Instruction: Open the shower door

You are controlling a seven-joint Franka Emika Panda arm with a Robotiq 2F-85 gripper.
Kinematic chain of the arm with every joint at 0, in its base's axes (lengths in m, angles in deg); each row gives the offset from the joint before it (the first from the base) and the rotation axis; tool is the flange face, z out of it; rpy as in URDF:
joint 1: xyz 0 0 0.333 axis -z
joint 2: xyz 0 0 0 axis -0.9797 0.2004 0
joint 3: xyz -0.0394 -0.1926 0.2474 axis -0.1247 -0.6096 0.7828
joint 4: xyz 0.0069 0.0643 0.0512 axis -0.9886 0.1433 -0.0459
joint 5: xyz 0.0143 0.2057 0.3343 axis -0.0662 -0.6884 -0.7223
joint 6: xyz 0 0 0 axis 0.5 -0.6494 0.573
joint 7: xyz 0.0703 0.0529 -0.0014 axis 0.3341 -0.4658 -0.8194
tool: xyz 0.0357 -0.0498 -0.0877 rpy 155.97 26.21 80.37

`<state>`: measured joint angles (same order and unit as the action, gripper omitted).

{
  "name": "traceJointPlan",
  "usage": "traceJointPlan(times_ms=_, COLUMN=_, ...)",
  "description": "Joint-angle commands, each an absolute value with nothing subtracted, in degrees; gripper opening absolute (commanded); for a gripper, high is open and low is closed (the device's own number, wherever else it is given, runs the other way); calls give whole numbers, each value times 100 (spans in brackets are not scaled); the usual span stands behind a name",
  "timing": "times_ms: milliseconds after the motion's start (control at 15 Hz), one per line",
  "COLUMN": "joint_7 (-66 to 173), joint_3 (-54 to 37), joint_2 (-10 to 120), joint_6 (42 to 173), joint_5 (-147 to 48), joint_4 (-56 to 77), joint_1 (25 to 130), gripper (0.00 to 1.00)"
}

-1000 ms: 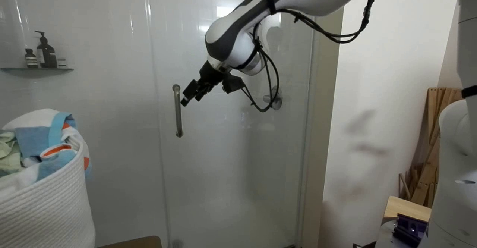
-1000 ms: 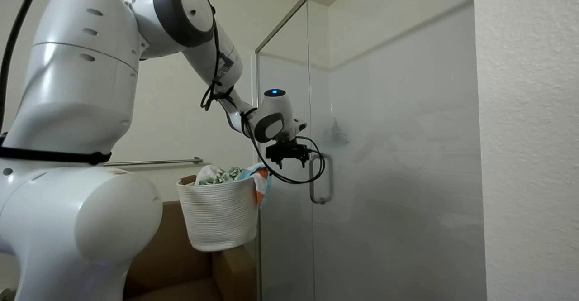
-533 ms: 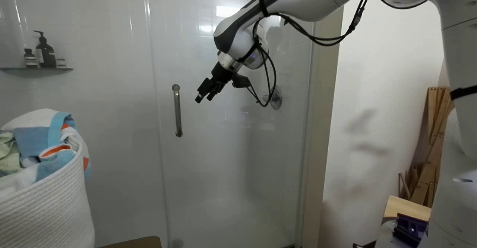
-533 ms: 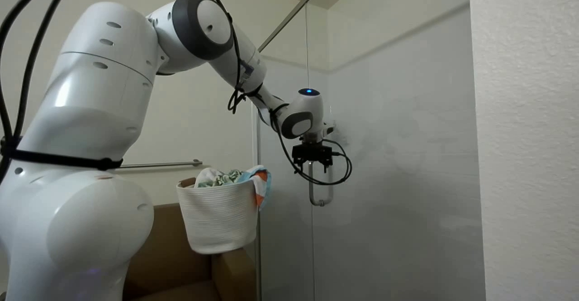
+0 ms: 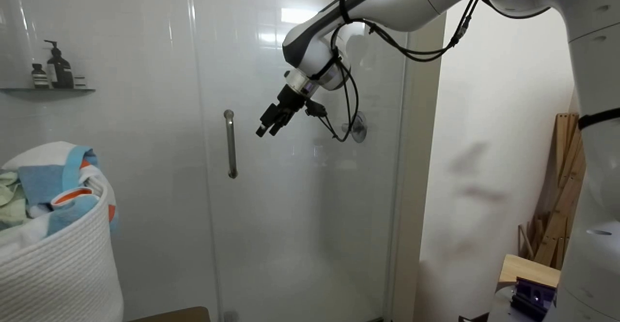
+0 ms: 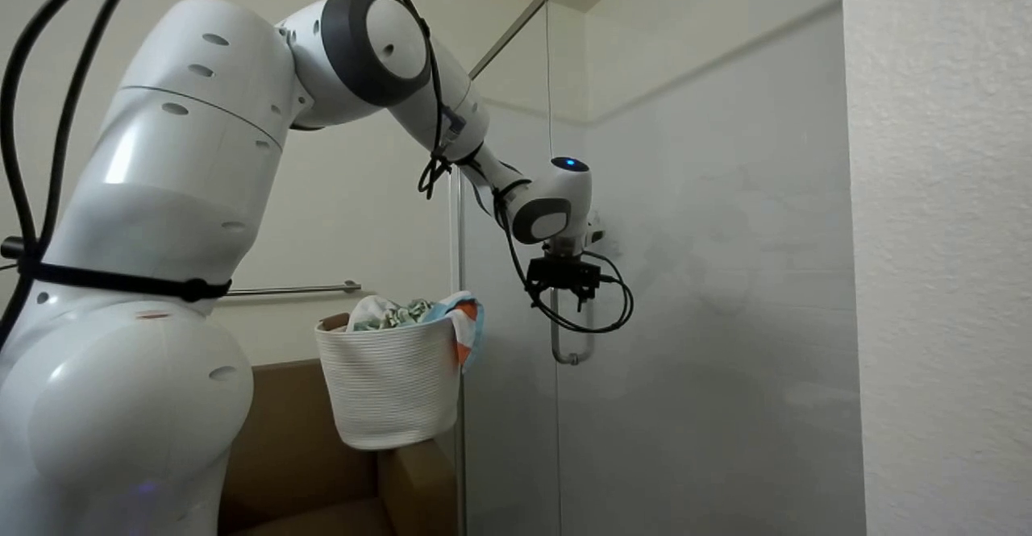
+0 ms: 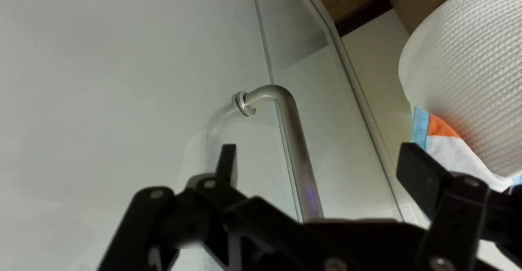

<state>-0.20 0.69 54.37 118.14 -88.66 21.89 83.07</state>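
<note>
Our gripper (image 7: 320, 157) has its fingers spread. In an exterior view the shower door (image 5: 310, 215) looks closed, right of the basket (image 5: 63, 273); we judge it heavy, stiff, slick (glass, so breakable): we'd grasp its left-edge handle (image 5: 231, 143) mid-bar.

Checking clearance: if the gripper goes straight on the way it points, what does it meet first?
Probably the metal handle on the shower door: the wrist view shows it framed by the open gripper. Depth is unclear; a pass beside the handle would likely meet the door's glass.
</note>
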Motion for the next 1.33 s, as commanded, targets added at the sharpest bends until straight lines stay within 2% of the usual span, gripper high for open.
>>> traceJointPlan(times_ms=0, joint_7=18, joint_3=150, joint_2=5437, joint_6=11816, joint_5=-8819, joint_4=2184, joint_1=8374, gripper=100)
traceJointPlan(times_ms=800, joint_7=-697, joint_3=369, joint_2=5567, joint_6=11788, joint_5=-9921, joint_4=2130, joint_1=8630, gripper=100)
traceJointPlan(times_ms=1267, joint_7=-1792, joint_3=344, joint_2=5915, joint_6=11124, joint_5=-11164, joint_4=1793, joint_1=8723, gripper=100)
